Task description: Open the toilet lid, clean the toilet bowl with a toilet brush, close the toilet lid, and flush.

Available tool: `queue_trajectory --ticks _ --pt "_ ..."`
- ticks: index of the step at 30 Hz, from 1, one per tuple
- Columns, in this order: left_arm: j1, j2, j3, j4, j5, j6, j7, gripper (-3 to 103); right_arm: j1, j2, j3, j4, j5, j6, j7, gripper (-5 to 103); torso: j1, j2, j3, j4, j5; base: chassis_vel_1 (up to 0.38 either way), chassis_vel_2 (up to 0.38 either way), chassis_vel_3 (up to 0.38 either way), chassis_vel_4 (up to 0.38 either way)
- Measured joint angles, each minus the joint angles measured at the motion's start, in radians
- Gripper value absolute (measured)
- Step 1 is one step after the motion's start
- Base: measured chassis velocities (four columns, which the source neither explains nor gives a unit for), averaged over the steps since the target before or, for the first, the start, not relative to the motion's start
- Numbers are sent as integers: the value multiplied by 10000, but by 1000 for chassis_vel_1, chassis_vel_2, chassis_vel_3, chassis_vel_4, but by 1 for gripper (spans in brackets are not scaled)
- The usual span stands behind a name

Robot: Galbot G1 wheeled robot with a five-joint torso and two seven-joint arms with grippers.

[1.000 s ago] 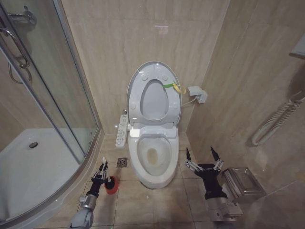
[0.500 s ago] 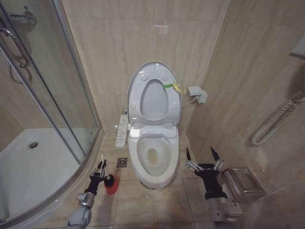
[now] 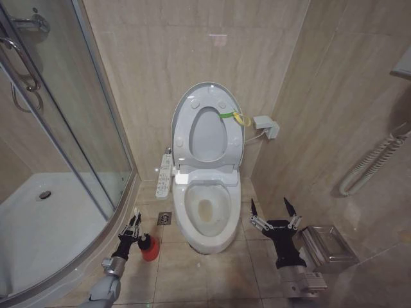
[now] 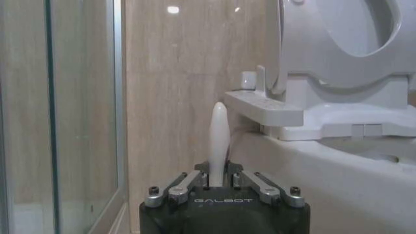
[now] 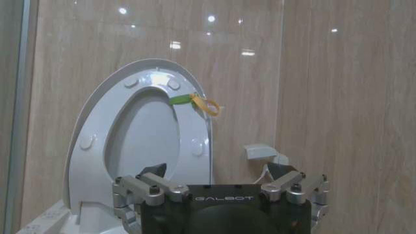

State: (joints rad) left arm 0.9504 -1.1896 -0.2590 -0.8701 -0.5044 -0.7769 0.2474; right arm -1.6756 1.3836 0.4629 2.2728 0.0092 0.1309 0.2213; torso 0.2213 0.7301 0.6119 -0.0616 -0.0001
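Beige tiled walls and floor [image 3: 192, 276], glass shower door [image 3: 70, 128] at far left with white tray [image 3: 45, 224] beneath.

Low on the left, beside the tray's curb: left gripper [image 3: 131, 230], held level at the brush [image 3: 144, 240], which stands upright in its red cup [image 3: 150, 251] on the floor just beside the bowl's [image 3: 207, 208] foot. From the left wrist: pale tapered handle [image 4: 219, 141] rising straight between the jaws, which sit drawn in close on either side; true pinch or mere closeness cannot be told. Dark bristle head showing just above the cup's rim; handle thin, smooth, likely slippery under a weak hold.

Centre: lid [image 3: 207, 125] already swung up against the wall, seat ring raised with it, yellow-green tag [image 3: 236, 117] at its right edge. Bowl open, white, yellow-brown stain at the bottom, button panel [image 3: 164, 174] along its left side.

Right: right gripper [image 3: 275, 215] parked low beside the bowl, jaws spread wide, holding nothing, next to a metal bin [image 3: 327, 247].

Step in hand, by judgement: lid opening done, brush pickup under way. Next move calls for a firm squeeze on the handle, then a straight upward draw so the cup stays put, then a swing over the rim without knocking the panel.
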Motion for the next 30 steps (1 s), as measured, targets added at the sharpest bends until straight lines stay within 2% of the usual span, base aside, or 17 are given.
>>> queue_trajectory --ticks 14,24,30 --pt "-147 -173 185 205 -9 -26 196 17 0 0 0 0 0 0 0 100 0 0 0 -1 0 0 0 0 0" --pt "-471 -287 159 1234 -125 -74 751 17 0 0 0 0 0 0 0 100 0 0 -1 -1 1 0 0 0 0" --pt "-545 -372 160 1472 -169 -58 921 17 -1 0 0 0 0 0 0 100 0 0 0 -1 1 0 0 0 0"
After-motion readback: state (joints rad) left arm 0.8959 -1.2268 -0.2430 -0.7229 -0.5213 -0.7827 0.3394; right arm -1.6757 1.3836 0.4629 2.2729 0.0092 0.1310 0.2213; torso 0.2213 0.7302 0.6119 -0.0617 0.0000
